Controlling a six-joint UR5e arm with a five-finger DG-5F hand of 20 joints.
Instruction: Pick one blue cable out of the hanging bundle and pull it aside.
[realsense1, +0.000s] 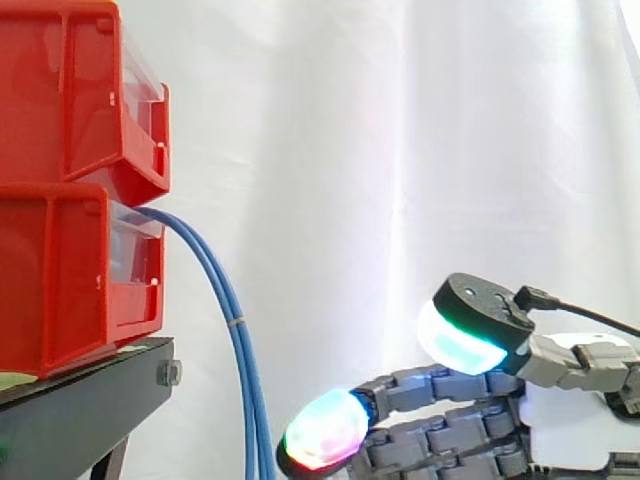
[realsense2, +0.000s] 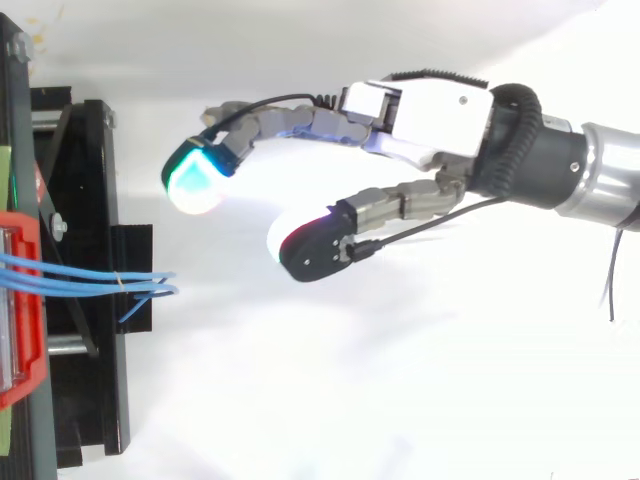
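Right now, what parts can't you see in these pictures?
- Lower ends of the blue cables: side view, cut off by the bottom edge.
- Where the cables begin: side view, hidden inside the red bin.
- Exact cable count: top view, the thin strands overlap each other.
- Underside of the robot hand: side view, cut off by the bottom edge.

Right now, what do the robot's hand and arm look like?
The hand has a white palm housing and grey, segmented fingers ending in thick black-backed pads that glow white, cyan-green and red-magenta. A black wrist collar joins it to a silver arm.
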